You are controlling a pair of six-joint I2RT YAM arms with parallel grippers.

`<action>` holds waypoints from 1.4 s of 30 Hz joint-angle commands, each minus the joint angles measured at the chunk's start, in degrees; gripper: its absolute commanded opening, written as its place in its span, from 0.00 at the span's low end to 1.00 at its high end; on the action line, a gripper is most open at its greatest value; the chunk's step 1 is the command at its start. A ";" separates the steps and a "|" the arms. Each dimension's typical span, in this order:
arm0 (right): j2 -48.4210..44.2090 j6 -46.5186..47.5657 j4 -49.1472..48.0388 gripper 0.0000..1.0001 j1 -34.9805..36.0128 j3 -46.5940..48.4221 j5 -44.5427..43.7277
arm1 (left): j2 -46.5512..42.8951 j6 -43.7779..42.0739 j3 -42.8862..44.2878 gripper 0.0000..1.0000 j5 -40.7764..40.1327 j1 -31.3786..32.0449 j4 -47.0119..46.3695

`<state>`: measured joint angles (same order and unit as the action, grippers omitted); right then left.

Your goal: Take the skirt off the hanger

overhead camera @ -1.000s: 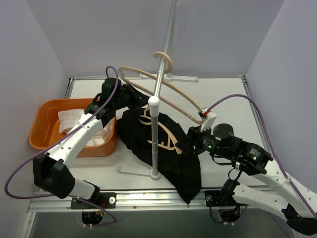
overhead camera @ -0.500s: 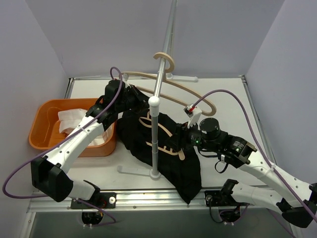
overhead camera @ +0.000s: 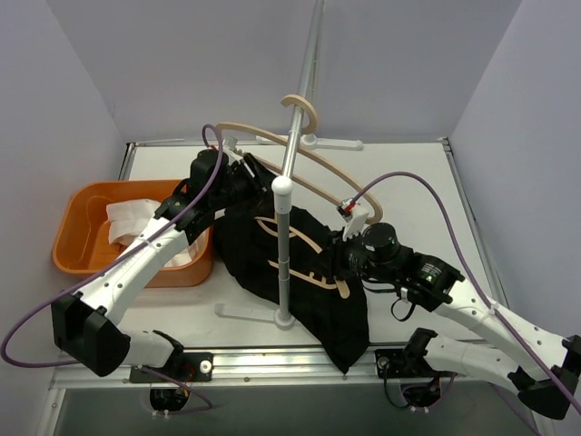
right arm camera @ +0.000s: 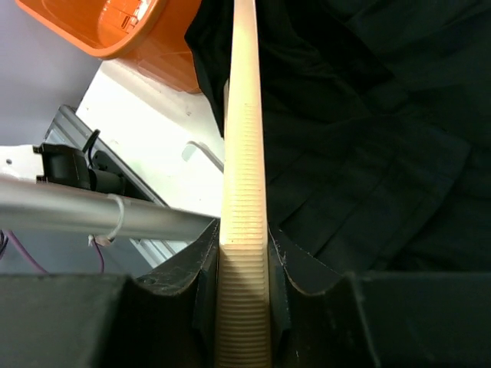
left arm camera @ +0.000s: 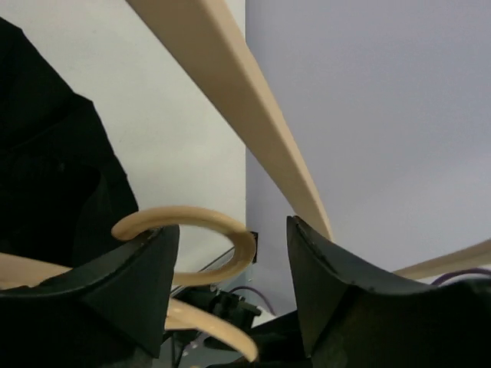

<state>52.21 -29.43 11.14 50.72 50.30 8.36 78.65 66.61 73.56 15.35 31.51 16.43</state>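
The black skirt (overhead camera: 313,304) lies heaped on the table round the rack's pole, also seen in the right wrist view (right arm camera: 368,115). A beige wooden hanger (overhead camera: 304,238) is held above it. My right gripper (overhead camera: 343,268) is shut on that hanger's ribbed arm (right arm camera: 244,153), which runs out over the skirt. A second beige hanger (overhead camera: 313,162) hangs by its hook (overhead camera: 304,107) on the rail. My left gripper (overhead camera: 243,173) stands open beside its left arm (left arm camera: 253,115), with nothing gripped. A hanger hook (left arm camera: 192,218) shows beyond its fingers.
An orange bin (overhead camera: 77,227) with white cloth (overhead camera: 127,218) sits at the left, under my left arm. The rack's upright pole (overhead camera: 283,245) and its foot bar (overhead camera: 250,313) stand between the arms. Grey walls close in on three sides.
My left gripper has opened. My right gripper has shut on the lower hanger's arm.
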 commanded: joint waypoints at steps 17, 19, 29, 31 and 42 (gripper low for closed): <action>-6.94 -9.05 17.68 0.00 0.52 3.22 -16.95 | -7.20 -8.33 0.09 0.94 -5.33 -1.54 16.16; -8.95 -11.77 20.76 0.00 0.52 3.40 -19.34 | -6.85 -9.91 0.27 0.94 -6.74 -1.45 20.03; -14.15 -16.18 22.62 0.00 0.43 3.40 -20.49 | -2.98 -13.79 -3.51 0.94 -7.80 3.99 20.23; -13.89 -16.10 22.44 0.00 0.43 3.66 -19.79 | -1.05 -13.87 -2.90 0.94 -8.32 6.01 19.96; -14.76 -16.18 22.53 0.00 0.52 4.80 -19.61 | 9.23 -14.84 4.13 0.94 -14.83 12.79 20.75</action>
<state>38.11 -44.99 34.61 51.09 52.25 -10.09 86.63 53.30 73.41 3.70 43.75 37.93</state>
